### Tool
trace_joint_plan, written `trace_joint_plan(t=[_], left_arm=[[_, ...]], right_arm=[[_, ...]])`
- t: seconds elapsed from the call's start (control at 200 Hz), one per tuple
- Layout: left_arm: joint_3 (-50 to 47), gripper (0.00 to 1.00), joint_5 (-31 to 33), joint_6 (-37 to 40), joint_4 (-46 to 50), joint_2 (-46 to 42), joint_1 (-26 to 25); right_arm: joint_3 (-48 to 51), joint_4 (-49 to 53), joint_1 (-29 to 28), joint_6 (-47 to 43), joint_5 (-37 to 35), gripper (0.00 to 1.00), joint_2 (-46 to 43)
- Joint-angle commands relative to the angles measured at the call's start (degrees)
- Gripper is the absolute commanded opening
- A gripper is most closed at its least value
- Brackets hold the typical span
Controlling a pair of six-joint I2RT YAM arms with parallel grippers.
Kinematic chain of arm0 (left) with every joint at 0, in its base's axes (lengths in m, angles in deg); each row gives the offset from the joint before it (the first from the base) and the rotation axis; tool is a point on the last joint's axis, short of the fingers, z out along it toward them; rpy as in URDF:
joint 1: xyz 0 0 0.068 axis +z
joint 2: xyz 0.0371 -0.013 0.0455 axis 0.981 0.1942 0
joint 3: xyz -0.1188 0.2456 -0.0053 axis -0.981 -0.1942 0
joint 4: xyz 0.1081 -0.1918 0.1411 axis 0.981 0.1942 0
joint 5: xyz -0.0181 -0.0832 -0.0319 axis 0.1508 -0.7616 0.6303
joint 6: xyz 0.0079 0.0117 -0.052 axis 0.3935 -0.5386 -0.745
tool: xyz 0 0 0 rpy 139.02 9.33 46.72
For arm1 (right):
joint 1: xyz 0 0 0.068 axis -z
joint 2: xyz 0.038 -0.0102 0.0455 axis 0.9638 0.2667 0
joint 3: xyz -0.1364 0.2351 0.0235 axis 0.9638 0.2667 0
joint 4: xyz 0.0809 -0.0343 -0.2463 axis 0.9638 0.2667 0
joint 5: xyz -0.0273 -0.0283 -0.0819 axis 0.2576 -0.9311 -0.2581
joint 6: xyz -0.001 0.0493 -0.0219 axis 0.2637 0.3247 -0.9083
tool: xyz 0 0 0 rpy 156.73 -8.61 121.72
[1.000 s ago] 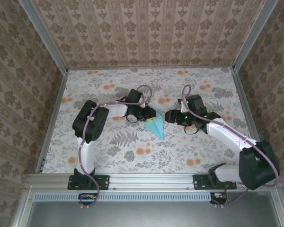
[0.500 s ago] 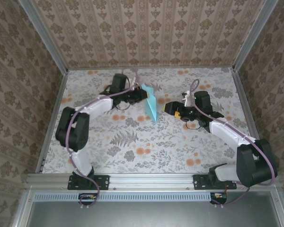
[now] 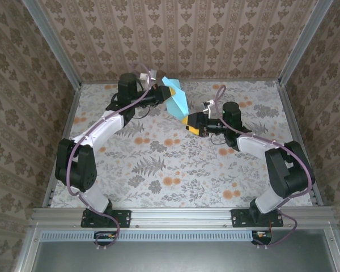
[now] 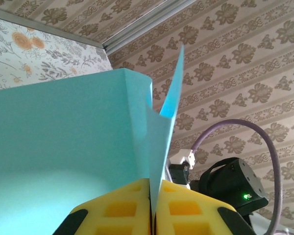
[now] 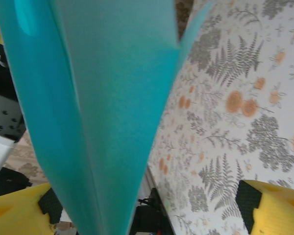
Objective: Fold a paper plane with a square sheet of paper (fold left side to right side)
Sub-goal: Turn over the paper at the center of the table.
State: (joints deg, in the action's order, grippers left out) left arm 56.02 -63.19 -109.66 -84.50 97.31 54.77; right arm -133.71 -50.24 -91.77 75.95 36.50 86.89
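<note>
Now your left gripper [image 4: 152, 196] is clamped shut on the paper plane [image 3: 175, 101], which it has lifted clear off the table [image 3: 158, 170] toward the back wall [image 3: 215, 45]. Your right gripper [image 3: 188, 123] has spread wide, jaws either side of the plane's lower tip, gripping nothing. Folding looks finished; room lies below the plane, little behind it.

The slim, pointed, light-blue paper plane [image 3: 175, 101] is no longer laid flat on the floral table [image 3: 158, 170] between the grippers. It is now raised, clamped in the left gripper [image 4: 151, 191]. The right gripper [image 3: 191, 126] is brought to its lower tip, jaws spread.
</note>
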Motion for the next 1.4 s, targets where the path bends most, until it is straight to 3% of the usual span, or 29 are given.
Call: trace_joint_plan(t=[0.0, 0.195, 0.355, 0.535, 0.63, 0.765, 0.865, 1.005, 1.11, 1.235, 1.315, 1.395], left_arm=[[-1.3, 0.10, -1.8, -2.5, -3.1, -0.9, -0.5], [-4.4, 0.10, -1.5, -4.9, -6.7, -1.0, -0.8], [-5.5, 0.10, -1.2, -4.8, -6.7, -1.3, -0.8], [-5.8, 0.18, -1.3, -3.2, -4.9, -2.0, -0.4], [-5.8, 0.34, -0.5, 0.4, 0.0, -3.4, 0.3], [-6.1, 0.48, 2.6, 9.2, 12.1, -7.5, 2.2], [-7.2, 0.55, 7.0, 14.9, 20.4, -12.4, 4.7], [-8.9, 0.63, 17.3, 20.3, 28.8, -20.6, 7.6], [-10.7, 0.66, 24.7, 22.1, 31.7, -26.6, 9.0], [-12.8, 0.68, 29.6, 22.4, 33.2, -32.4, 11.0], [-13.4, 0.68, 31.5, 22.6, 34.5, -34.9, 12.1], [-14.0, 0.68, 32.2, 22.7, 35.3, -36.4, 13.1]], right_arm=[[-2.1, -11.7, -0.3, 7.8, 2.7, 0.85, 1.8], [-4.0, -18.3, 0.0, 13.1, 1.6, 0.63, 3.6], [-5.1, -18.0, 0.7, 13.2, 0.3, 0.37, 3.4], [-4.1, -15.5, 1.2, 11.4, -1.0, 0.16, 2.3], [-4.2, -7.6, 1.3, 5.7, -1.9, 0.11, 0.0], [-7.4, 18.0, 1.3, -11.5, -5.9, 0.08, -5.6], [-14.5, 47.3, -0.8, -31.5, -18.3, 0.08, -9.4], [-24.6, 73.2, -9.1, -48.5, -48.6, 0.08, -8.3], [-30.9, 82.9, -16.3, -53.5, -70.8, 0.08, -3.1], [-37.9, 90.6, -23.5, -57.7, -90.8, 0.09, 5.7], [-41.0, 92.9, -27.2, -59.8, -100.8, 0.10, 10.7], [-43.4, 93.9, -29.7, -61.9, -106.2, 0.11, 15.1]])
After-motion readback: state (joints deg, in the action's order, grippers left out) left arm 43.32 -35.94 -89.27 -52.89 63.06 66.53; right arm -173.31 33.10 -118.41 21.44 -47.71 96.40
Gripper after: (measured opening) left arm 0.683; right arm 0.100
